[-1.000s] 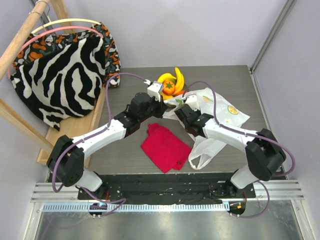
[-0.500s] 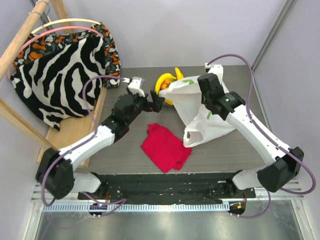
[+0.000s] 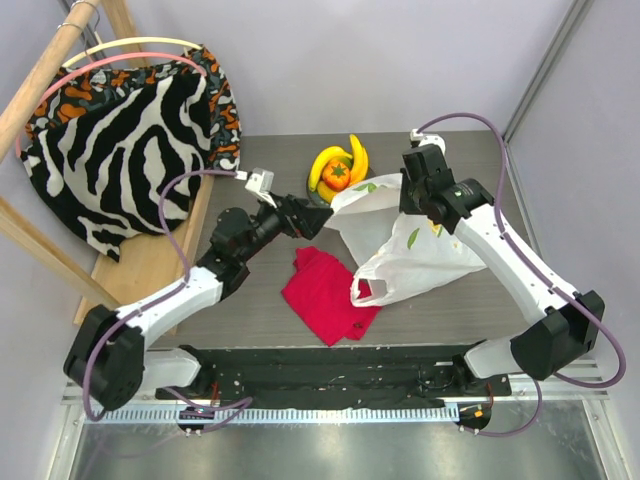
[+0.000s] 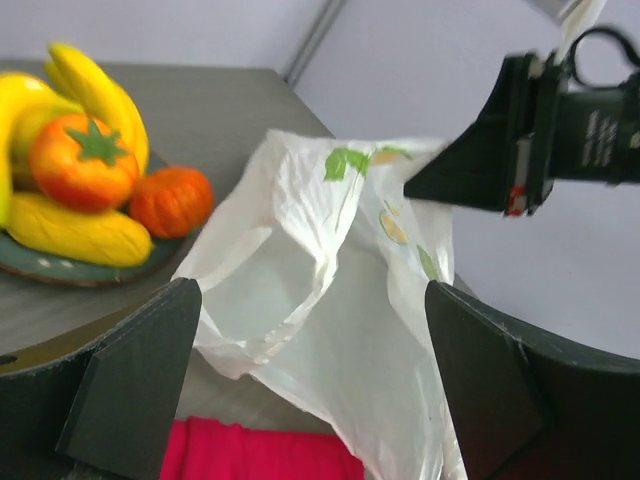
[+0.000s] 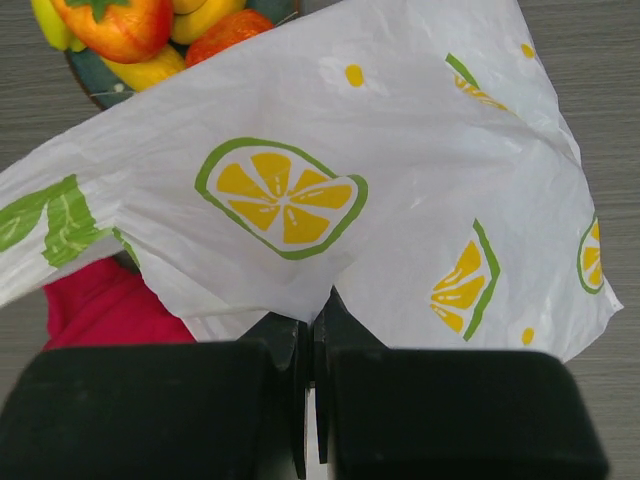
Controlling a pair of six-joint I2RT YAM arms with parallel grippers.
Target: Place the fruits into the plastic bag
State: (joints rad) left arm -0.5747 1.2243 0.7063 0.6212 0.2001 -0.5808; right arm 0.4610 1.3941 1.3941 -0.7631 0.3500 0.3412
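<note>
The fruits [image 3: 339, 171] lie heaped on a dark plate [image 4: 62, 272] at the back of the table: yellow bananas [image 4: 92, 88], a red-orange one with a green top [image 4: 84, 160] and a small orange [image 4: 172, 200]. The white plastic bag [image 3: 412, 252] with citrus prints hangs from my right gripper [image 5: 313, 318], which is shut on a fold of it, right of the plate. My left gripper [image 3: 318, 214] stands wide open just left of the bag's loose edge [image 4: 300, 300]. Nothing is pinched between its fingers [image 4: 130, 390].
A red folded cloth [image 3: 326, 294] lies on the table in front of the bag. Zebra-striped fabric [image 3: 130, 140] hangs on a wooden rack at the far left. Walls close in the table at the back and right.
My left gripper has opened and drawn back to the left, away from the bag. The right arm has raised the bag off the table and carried it toward the back right.
</note>
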